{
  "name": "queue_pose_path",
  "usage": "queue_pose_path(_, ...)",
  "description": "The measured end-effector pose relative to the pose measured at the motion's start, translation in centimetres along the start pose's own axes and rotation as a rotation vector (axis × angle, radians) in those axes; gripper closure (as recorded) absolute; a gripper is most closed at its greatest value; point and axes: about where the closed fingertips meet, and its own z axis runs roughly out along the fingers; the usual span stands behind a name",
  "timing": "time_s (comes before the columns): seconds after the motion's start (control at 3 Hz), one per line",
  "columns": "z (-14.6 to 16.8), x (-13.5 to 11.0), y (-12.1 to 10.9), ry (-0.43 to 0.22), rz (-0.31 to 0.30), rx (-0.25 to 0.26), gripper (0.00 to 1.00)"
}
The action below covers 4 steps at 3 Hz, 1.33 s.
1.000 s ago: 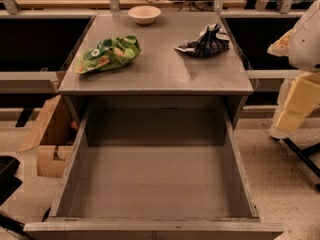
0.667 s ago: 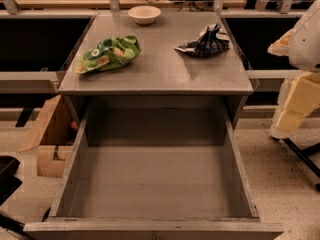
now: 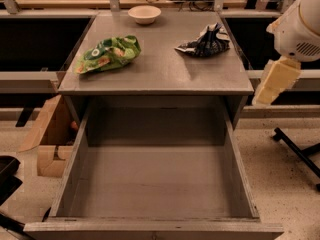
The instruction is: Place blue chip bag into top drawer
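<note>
The blue chip bag (image 3: 205, 42), dark navy with white patches and crumpled, lies on the back right of the grey cabinet top (image 3: 160, 69). The top drawer (image 3: 155, 179) is pulled wide open below the cabinet top, and nothing lies on its flat bottom. My gripper (image 3: 272, 82), a cream-coloured piece hanging under the white arm (image 3: 300, 24), is at the right edge of the view. It hangs beside the cabinet's right side, apart from the bag and lower right of it. It holds nothing that I can see.
A bright green chip bag (image 3: 107, 54) lies on the left of the cabinet top. A small white bowl (image 3: 144, 14) stands at its back. A cardboard box (image 3: 47, 139) sits on the floor left of the drawer. A black chair leg (image 3: 297, 151) lies at right.
The arm and gripper have moved left, closer to the cabinet's right side. The bags, bowl and drawer have not moved.
</note>
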Motion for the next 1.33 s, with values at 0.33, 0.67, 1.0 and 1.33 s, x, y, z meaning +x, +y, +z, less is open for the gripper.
queue_pose_path(0.33, 2.9, -0.5, -6.3, -0.017, 0.005, 0.145, 0.00)
queue_pose_path(0.67, 5.8, -1.9, -12.7, -0.077, 0.003, 0.245, 0.00)
queue_pose_path(1.0, 5.8, -1.9, -12.7, -0.077, 0.003, 0.245, 0.00)
queue_pose_path(1.33, 8.9, -4.0, -14.5, -0.163, 0.011, 0.263, 0.00)
